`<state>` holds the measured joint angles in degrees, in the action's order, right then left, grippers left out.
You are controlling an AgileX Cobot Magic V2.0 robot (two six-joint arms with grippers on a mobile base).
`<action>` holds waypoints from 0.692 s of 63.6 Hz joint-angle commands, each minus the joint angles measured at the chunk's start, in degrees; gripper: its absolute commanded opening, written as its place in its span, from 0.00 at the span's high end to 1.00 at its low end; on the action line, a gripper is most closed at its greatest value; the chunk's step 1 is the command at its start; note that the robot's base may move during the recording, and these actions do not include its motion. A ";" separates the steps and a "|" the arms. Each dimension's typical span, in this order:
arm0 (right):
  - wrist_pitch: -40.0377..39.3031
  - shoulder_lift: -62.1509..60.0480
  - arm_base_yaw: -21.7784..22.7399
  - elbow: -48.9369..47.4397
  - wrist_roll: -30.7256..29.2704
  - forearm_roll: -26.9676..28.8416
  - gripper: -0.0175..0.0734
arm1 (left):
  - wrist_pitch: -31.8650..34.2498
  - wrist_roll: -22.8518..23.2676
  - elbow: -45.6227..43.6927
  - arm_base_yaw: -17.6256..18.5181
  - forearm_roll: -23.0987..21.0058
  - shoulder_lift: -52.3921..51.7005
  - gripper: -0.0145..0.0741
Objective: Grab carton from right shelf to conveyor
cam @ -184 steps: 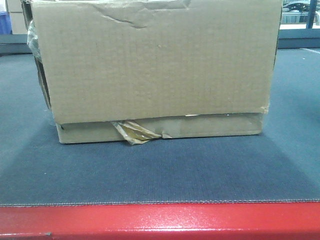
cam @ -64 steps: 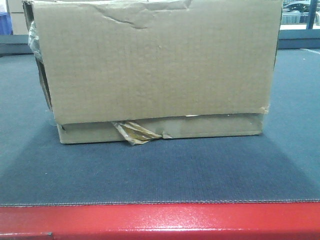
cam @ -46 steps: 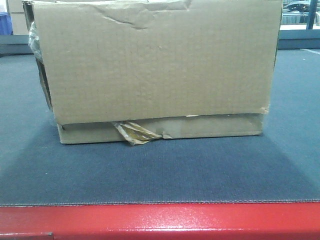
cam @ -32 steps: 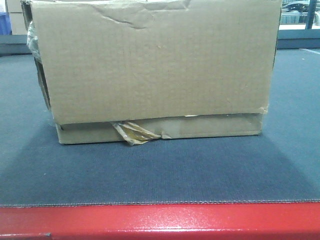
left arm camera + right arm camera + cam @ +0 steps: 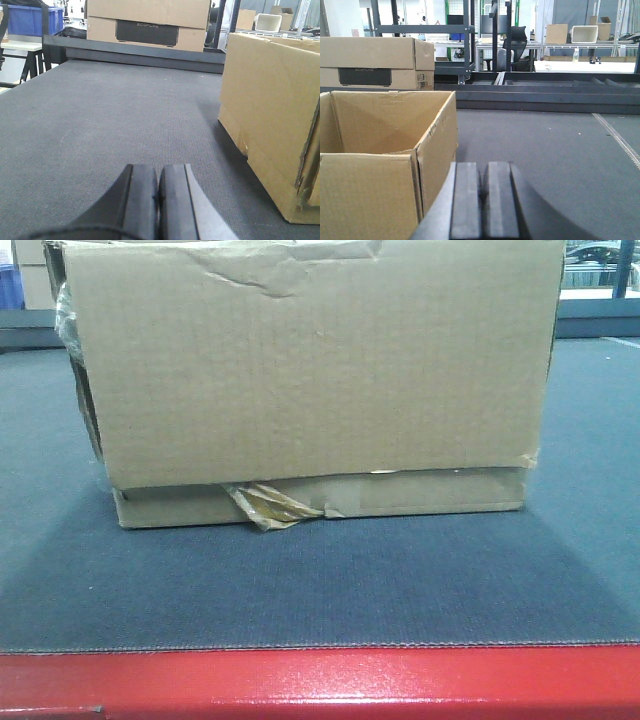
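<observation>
The brown carton stands on the dark grey conveyor belt, behind its red front edge. Torn tape hangs at its lower seam. In the left wrist view the carton is to the right of my left gripper, which is shut, empty and apart from it. In the right wrist view the carton, open at the top, is to the left of my right gripper, which is shut and empty beside the carton's corner. The right shelf is out of view.
Another brown box with a dark label stands beyond the belt's far edge; it also shows in the right wrist view. A blue bin is at the far left. Racks and tables stand behind.
</observation>
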<state>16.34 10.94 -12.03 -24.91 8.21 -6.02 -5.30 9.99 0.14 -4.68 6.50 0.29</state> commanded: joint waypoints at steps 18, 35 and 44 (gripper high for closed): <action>-1.57 -0.40 0.36 0.03 -0.12 -0.47 0.88 | 1.23 -0.43 -0.14 -0.28 -0.41 -0.29 0.82; -2.17 -0.40 2.45 0.89 -1.01 0.69 0.88 | 1.23 -0.43 -0.14 -0.28 -0.41 -0.29 0.82; -6.79 -1.00 7.12 4.90 -8.71 7.34 0.88 | 1.23 -0.43 -0.14 -0.28 -0.41 -0.29 0.82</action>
<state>13.22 10.65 -6.95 -22.04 3.23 -1.71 -5.30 9.85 0.14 -4.68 6.38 0.29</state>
